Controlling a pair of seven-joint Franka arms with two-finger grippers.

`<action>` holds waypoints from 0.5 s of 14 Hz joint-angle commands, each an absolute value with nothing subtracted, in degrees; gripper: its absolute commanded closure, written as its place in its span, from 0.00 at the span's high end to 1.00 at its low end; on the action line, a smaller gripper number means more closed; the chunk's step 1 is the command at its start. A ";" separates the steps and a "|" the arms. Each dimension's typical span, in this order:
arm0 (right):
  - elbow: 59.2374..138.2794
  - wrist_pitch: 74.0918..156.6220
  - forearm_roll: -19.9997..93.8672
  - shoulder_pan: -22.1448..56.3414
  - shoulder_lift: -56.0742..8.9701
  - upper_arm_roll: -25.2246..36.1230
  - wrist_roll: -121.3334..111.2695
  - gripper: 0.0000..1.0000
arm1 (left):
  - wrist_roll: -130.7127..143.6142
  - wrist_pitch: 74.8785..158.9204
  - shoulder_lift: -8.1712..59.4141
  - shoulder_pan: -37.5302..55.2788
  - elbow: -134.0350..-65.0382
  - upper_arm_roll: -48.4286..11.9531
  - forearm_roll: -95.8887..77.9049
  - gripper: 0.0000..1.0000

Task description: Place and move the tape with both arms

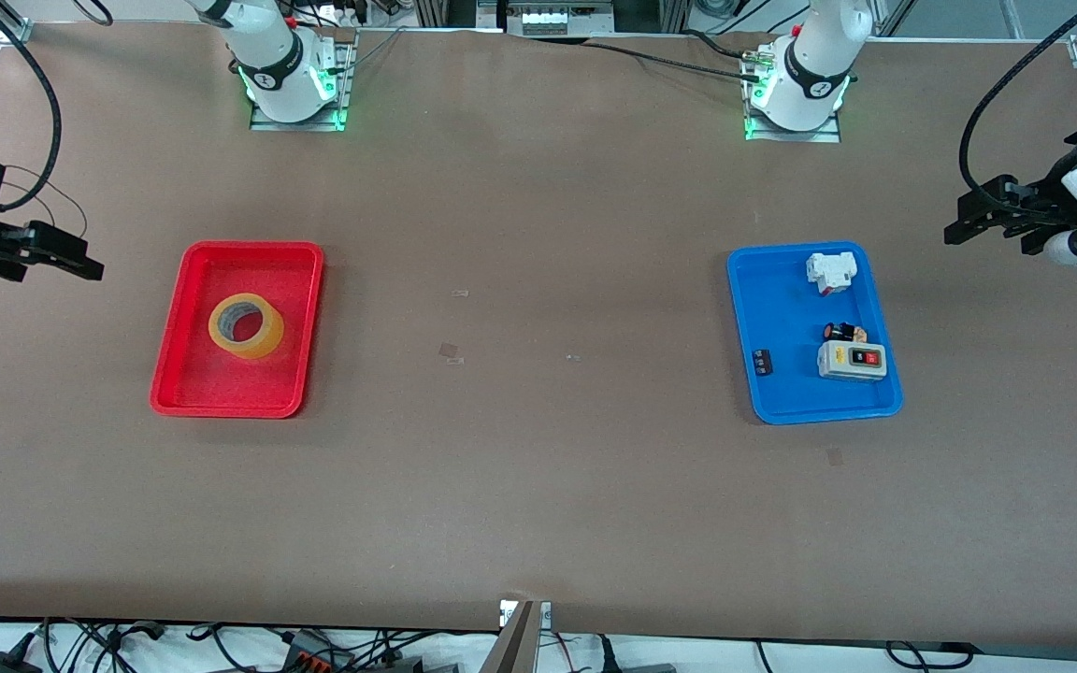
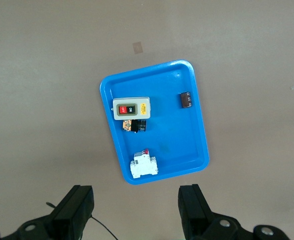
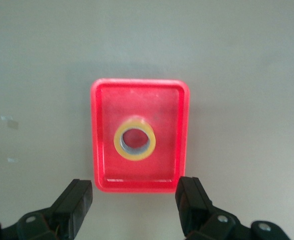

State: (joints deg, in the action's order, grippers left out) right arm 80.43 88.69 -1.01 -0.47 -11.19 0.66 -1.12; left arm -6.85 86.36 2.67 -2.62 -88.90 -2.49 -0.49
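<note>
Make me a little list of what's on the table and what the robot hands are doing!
tape: yellow roll lying flat in the red tray
blue tray: holds a switch box, a white breaker and two small dark parts
left gripper: open, empty, over the table off the blue tray's end
right gripper: open, empty, over the table off the red tray's end

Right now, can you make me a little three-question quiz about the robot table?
1. True or false: the tape lies in the red tray.
2. Which tray holds the switch box? A red, B blue.
3. Fill in: the left gripper and the right gripper are both ____.

Key: 1 true. 2 B, the blue tray. 3 open, each up at its own end of the table.
</note>
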 commanded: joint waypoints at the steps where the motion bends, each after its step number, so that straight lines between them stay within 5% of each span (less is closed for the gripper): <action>1: 79.53 90.34 -0.17 -0.35 -11.34 0.70 -1.14 1.00 | -6.15 85.08 3.25 -2.55 -87.27 -2.90 0.62 1.00; 7: 100.89 99.33 -0.35 -0.70 3.24 1.05 -1.76 1.00 | -6.15 83.85 3.16 -2.64 -87.28 -2.90 0.62 1.00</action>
State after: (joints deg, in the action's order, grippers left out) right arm 93.13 97.57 -0.85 -0.54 -3.85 0.89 -1.12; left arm -6.85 85.75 2.69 -2.61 -88.90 -2.50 -0.48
